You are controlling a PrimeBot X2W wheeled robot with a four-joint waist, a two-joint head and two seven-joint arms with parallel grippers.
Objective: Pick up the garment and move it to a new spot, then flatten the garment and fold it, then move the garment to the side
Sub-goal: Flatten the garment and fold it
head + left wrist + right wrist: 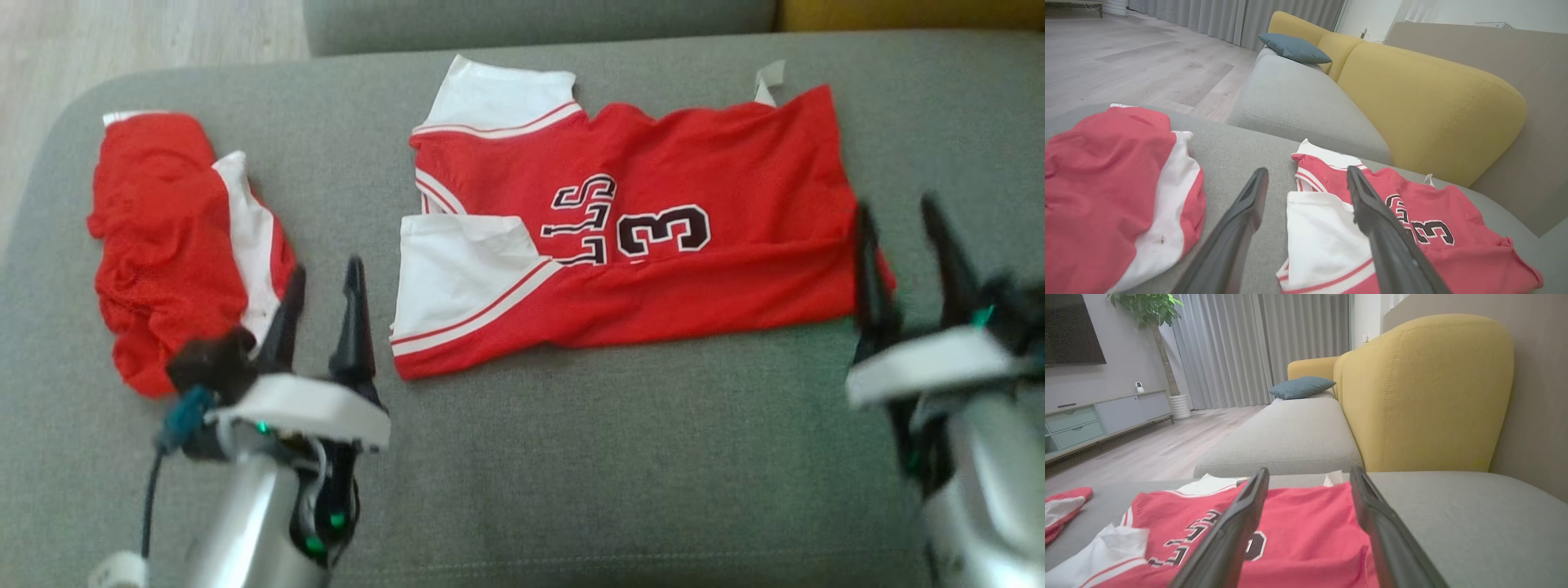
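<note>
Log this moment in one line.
jersey: partly folded on sofa | left gripper: open, empty, beside its sleeves | right gripper: open, empty, at its hem | crumpled red garment: at left

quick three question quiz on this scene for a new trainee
1. True or false: the left tool and the right tool both stand open.
2. Which digit shows on the jersey? A 7, B 3, C 9.
3. Fill in: the crumpled red garment lies to the robot's ___ of the jersey.
Key: 1 true; 2 B; 3 left.
</note>
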